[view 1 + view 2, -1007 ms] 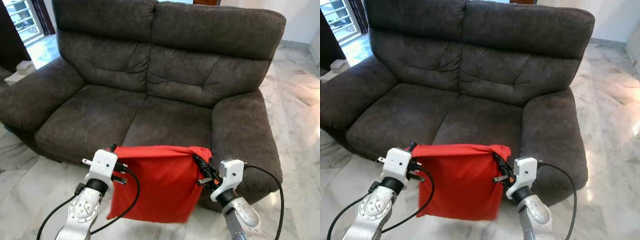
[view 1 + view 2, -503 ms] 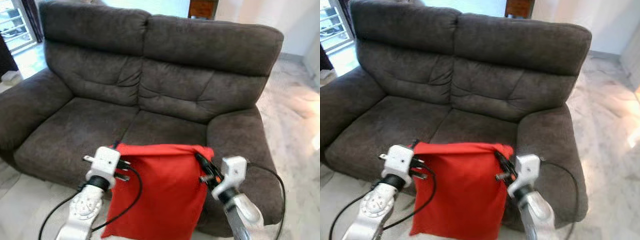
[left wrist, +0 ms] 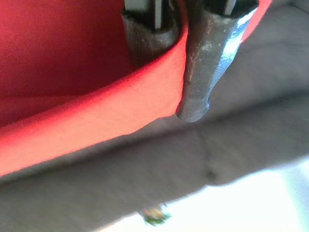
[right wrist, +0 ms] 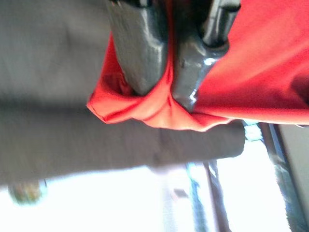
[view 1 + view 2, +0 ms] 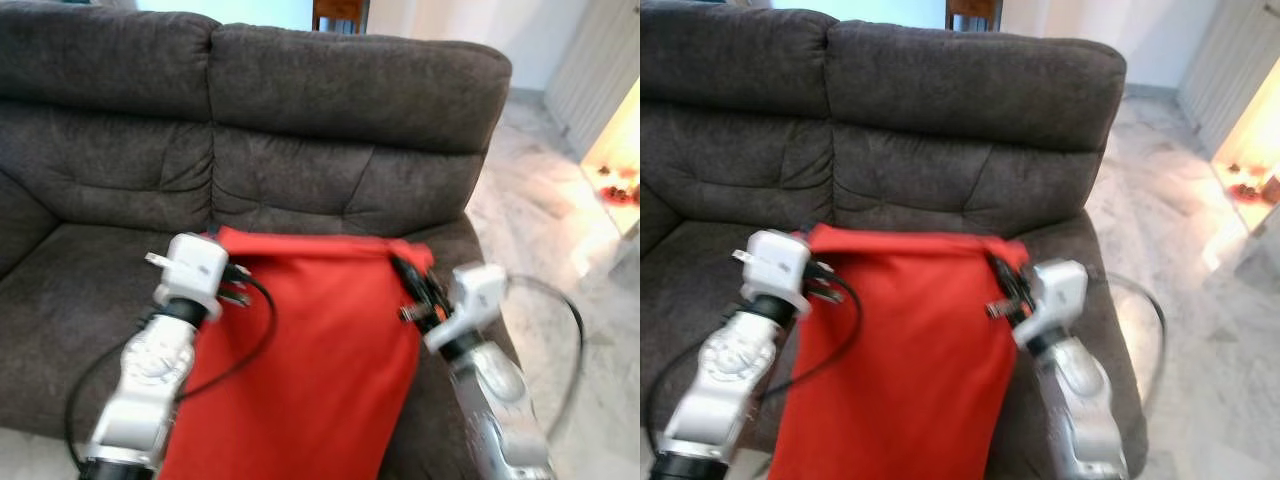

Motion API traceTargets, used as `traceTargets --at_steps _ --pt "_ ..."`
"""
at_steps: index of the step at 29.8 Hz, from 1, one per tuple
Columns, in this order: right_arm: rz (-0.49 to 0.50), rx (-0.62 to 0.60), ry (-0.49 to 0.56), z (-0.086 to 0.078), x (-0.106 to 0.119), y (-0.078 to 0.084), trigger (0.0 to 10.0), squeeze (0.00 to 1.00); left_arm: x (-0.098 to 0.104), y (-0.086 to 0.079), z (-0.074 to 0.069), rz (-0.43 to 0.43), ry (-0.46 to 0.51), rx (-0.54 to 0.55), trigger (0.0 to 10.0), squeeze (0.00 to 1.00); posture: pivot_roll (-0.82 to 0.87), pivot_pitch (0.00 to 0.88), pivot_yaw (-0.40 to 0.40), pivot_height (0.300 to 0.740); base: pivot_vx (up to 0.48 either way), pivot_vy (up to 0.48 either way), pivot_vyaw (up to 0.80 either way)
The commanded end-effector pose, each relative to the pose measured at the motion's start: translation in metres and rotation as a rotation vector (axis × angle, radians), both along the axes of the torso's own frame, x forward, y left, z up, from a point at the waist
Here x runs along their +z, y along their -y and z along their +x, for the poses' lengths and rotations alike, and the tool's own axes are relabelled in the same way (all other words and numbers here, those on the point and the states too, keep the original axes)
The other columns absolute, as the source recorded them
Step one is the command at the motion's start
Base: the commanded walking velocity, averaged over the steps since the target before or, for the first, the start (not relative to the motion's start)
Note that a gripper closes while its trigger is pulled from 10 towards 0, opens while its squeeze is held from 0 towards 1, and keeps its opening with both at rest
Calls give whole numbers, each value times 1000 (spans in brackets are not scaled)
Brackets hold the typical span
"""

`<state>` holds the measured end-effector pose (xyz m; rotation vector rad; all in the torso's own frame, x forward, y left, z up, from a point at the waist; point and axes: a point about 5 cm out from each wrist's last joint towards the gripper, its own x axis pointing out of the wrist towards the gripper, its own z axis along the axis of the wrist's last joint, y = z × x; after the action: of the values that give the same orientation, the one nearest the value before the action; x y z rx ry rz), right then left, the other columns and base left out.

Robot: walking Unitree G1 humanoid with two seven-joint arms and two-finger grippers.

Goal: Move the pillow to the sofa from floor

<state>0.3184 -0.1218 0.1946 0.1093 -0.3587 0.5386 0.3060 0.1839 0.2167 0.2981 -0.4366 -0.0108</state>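
over dark sofa (image 5: 330, 110), limp red pillow (image 5: 310, 350)

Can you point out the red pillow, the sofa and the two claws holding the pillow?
red pillow (image 5: 310, 350): left eye view, middle of its face.
sofa (image 5: 350, 90): left eye view, backrest.
left gripper (image 3: 176, 63): left wrist view, between fingertips.
right gripper (image 4: 166, 82): right wrist view, between fingertips.

1. The pillow (image 5: 300, 360) is covered in smooth, matt red cloth, creased where it is pinched.
2. The sofa (image 5: 340, 110) is upholstered in dark grey-brown fabric with a soft, napped, matt look.
3. The floor (image 5: 1180, 200) is finished in glossy, veined pale marble.
4. Black fingers (image 3: 203, 58) are seen with a worn, slightly shiny surface.
5. Both arms are cased in silver metal, with white plastic wrist housings.
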Motion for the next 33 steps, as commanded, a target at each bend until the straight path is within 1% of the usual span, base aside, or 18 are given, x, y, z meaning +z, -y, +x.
traceTargets --at_steps 1,4,7,8,9,10,12,13,14,15,17,19,20,22,28,29,30,33 --pt "26 -31 141 -4 34 9 10000 0 39 0 -6 -28 167 1 10000 0 15 86 8 740 416 0 0" --pt "-2 22 197 -7 50 -1 10000 0 57 -4 -6 -34 213 16 10000 0 14 85 6 740 414 0 419" --pt "-24 42 185 -8 46 -3 10000 0 64 -5 -7 -62 228 20 10000 0 17 85 4 740 412 0 725" --pt "-28 39 147 -7 37 -1 10000 0 63 -4 -7 -58 215 9 10000 0 20 85 4 740 390 0 0" --pt "-28 39 147 -7 37 -1 10000 0 63 -4 -7 -58 215 9 10000 0 20 85 4 740 390 0 0" --pt "-39 25 109 -6 28 2 10000 0 55 -1 -6 -45 172 -18 10000 0 20 86 3 740 274 0 0" --pt "-45 21 88 -7 23 3 10000 0 48 3 -6 -35 133 -50 10000 0 19 85 2 740 0 0 0" --pt "-59 19 59 -8 16 5 10000 0 38 12 -7 -16 77 -118 10000 0 15 86 2 740 0 0 0" --pt "-70 20 39 -8 11 6 10000 0 32 18 -8 -4 49 -164 10000 0 16 85 1 740 0 0 0" --pt "-70 20 39 -8 11 6 10000 0 32 18 -8 -4 49 -164 10000 0 16 85 1 740 0 0 0" --pt "-109 41 1 -10 1 8 10000 0 23 30 -11 24 9 -250 10000 0 16 85 0 740 0 0 0" --pt "-134 57 -8 -11 -2 7 10000 0 20 33 -12 29 -6 -270 10000 0 16 85 0 740 0 0 0" --pt "-166 85 -9 -13 -5 5 10000 0 16 33 -11 34 -26 -281 10000 0 15 84 0 740 0 0 0" --pt "-184 103 -12 -14 -7 4 10000 0 13 32 -10 36 -48 -291 10000 0 15 83 1 740 0 0 0" --pt "-191 108 -28 -14 -11 4 10000 0 5 28 -9 60 -105 -306 10000 0 17 79 6 740 0 0 0" --pt "-193 115 -36 -14 -13 4 10000 0 3 30 -9 68 -118 -319 10000 0 17 79 6 740 0 0 0" --pt "-201 138 -51 -16 -17 2 10000 0 -1 34 -10 95 -143 -360 10000 0 18 77 7 740 0 0 0" --pt "-224 166 -66 -19 -23 0 10000 0 -7 40 -12 126 -182 -399 10000 0 17 76 9 740 0 0 0"
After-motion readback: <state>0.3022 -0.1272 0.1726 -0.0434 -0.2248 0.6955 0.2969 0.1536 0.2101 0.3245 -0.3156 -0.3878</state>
